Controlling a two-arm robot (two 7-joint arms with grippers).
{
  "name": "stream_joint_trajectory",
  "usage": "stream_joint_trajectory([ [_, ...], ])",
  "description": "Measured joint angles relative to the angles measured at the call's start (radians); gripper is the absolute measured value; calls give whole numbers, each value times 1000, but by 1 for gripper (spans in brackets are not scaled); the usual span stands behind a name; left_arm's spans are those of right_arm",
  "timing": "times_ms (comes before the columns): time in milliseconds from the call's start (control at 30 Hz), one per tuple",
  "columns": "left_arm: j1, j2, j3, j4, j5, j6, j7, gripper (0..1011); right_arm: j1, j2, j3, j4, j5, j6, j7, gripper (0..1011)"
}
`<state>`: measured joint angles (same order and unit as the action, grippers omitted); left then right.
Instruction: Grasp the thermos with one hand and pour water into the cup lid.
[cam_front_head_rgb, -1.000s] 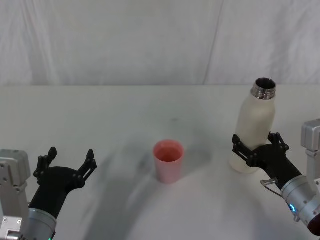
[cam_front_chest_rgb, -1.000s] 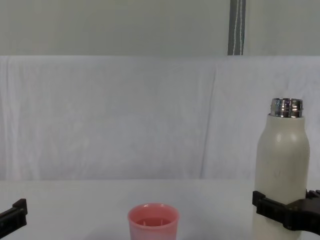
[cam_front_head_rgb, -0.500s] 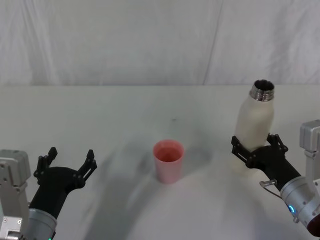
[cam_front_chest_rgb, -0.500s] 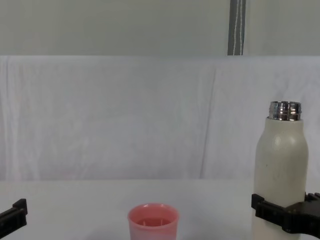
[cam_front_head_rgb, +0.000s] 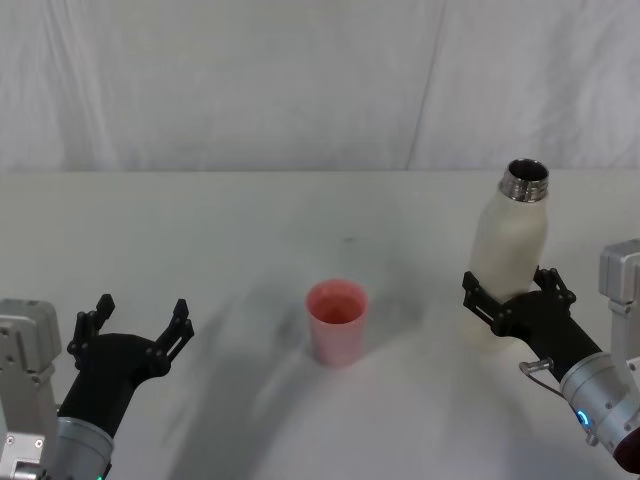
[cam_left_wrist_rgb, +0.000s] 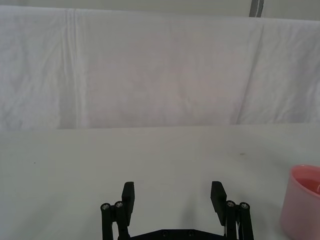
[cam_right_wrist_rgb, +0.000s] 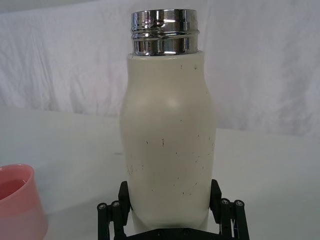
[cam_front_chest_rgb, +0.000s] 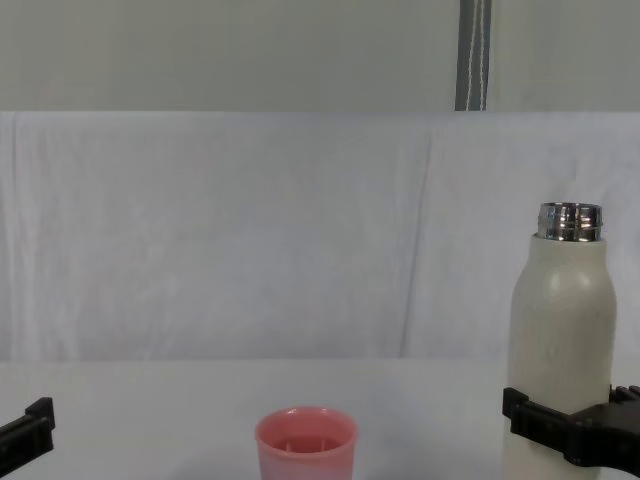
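Note:
The cream-white thermos (cam_front_head_rgb: 511, 250) stands upright at the table's right, with its steel neck open at the top. My right gripper (cam_front_head_rgb: 508, 287) is shut on its lower body, one black finger on each side (cam_right_wrist_rgb: 170, 200). In the chest view the thermos (cam_front_chest_rgb: 560, 330) rises above the right gripper (cam_front_chest_rgb: 570, 432). The pink cup lid (cam_front_head_rgb: 337, 320) stands upright mid-table, well left of the thermos and apart from it (cam_right_wrist_rgb: 17, 207). My left gripper (cam_front_head_rgb: 142, 312) hovers open at the near left, with nothing between its fingers (cam_left_wrist_rgb: 173, 192). The cup lid (cam_left_wrist_rgb: 303, 202) sits off to its side.
The white table (cam_front_head_rgb: 250, 220) runs back to a white cloth curtain (cam_front_head_rgb: 300, 80). A grey pole (cam_front_chest_rgb: 473, 55) stands behind the curtain. Bare tabletop lies between the cup lid and each gripper.
The thermos and my right gripper have sunk slightly and the thermos stands a little straighter than a second ago. The left gripper and cup lid have not moved.

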<state>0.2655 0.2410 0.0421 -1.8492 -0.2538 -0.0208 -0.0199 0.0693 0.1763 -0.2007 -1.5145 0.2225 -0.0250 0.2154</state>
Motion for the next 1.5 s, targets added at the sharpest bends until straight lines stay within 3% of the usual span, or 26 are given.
stream_joint_trajectory([
  [233,0,0,0,0,0,0,0,1001,-1,0,0,-1,1,0,0,1001],
  [1500,0,0,0,0,0,0,0,1001,-12,7,2,-2,1,0,-1,1002],
])
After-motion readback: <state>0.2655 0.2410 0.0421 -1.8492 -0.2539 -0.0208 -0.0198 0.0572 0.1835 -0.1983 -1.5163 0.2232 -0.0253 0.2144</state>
